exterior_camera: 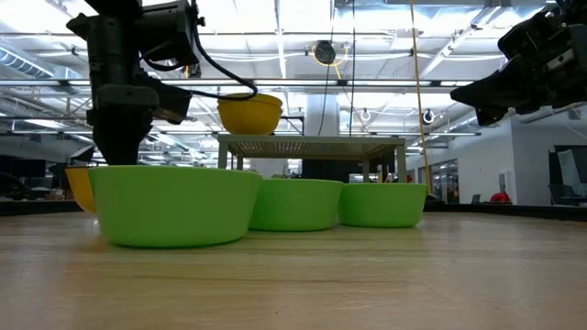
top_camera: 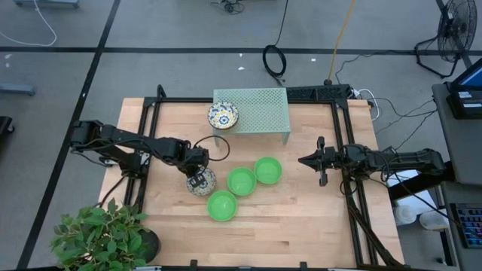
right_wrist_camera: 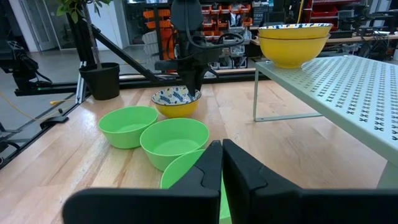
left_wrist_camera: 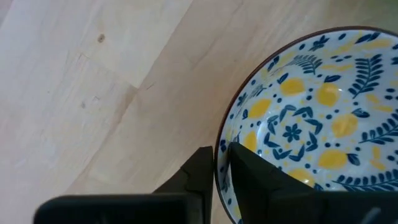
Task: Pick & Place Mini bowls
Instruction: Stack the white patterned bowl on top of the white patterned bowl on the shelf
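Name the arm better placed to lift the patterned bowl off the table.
Left. Its gripper already has its fingers astride the rim of the patterned bowl. The right gripper hangs apart, beyond the green bowls.

The dark left arm is reaching across the table, its wrist pointing straight down, its two-finger left gripper closing over a rim. The dark right arm is hanging level, its right gripper pressed shut.

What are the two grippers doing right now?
Left gripper: shut on the rim of the floral bowl on the table.
Right gripper: shut, holding nothing, up above the table by the green bowls.
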You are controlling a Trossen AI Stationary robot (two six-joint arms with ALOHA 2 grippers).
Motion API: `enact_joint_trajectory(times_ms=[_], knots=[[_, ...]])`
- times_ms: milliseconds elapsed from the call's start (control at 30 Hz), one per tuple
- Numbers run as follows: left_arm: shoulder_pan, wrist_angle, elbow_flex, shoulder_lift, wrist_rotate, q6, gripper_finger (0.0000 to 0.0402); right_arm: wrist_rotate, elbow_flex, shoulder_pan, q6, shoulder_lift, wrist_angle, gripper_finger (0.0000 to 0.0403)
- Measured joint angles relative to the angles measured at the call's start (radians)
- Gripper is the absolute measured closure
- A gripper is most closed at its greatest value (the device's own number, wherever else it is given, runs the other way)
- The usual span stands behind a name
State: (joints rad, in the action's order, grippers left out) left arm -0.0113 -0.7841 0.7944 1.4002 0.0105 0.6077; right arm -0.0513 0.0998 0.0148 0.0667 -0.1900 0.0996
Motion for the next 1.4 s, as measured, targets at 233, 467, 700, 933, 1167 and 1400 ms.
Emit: enact_joint_trajectory(times_ms=[233, 467, 700, 933, 1167, 1400], knots=[[0.0, 0.004, 0.001, -0.002, -0.01, 0.03, 0.0367, 0.0, 0.0, 0.0, 0.0, 0.0, 0.0, 0.0403], [0.0, 0.002, 0.001, -0.001, -0.008, 0.049, 0.0333, 0.0, 0.0, 0.0, 0.0, 0.0, 0.0, 0.0403], [0.0, 0.011, 0.001, -0.001, -0.007, 0.05, 0.0294, 0.0, 0.0, 0.0, 0.0, 0.0, 0.0, 0.0403], [0.0, 0.03, 0.001, -0.001, -0.007, 0.036, 0.0278, 0.0, 0.0, 0.0, 0.0, 0.0, 0.0, 0.0403], [0.0, 0.034, 0.001, 0.007, -0.006, 0.029, 0.0292, 0.0, 0.0, 0.0, 0.0, 0.0, 0.0, 0.0403], [0.0, 0.033, 0.001, 0.038, -0.009, 0.023, 0.0304, 0.0, 0.0, 0.0, 0.0, 0.0, 0.0, 0.0403]])
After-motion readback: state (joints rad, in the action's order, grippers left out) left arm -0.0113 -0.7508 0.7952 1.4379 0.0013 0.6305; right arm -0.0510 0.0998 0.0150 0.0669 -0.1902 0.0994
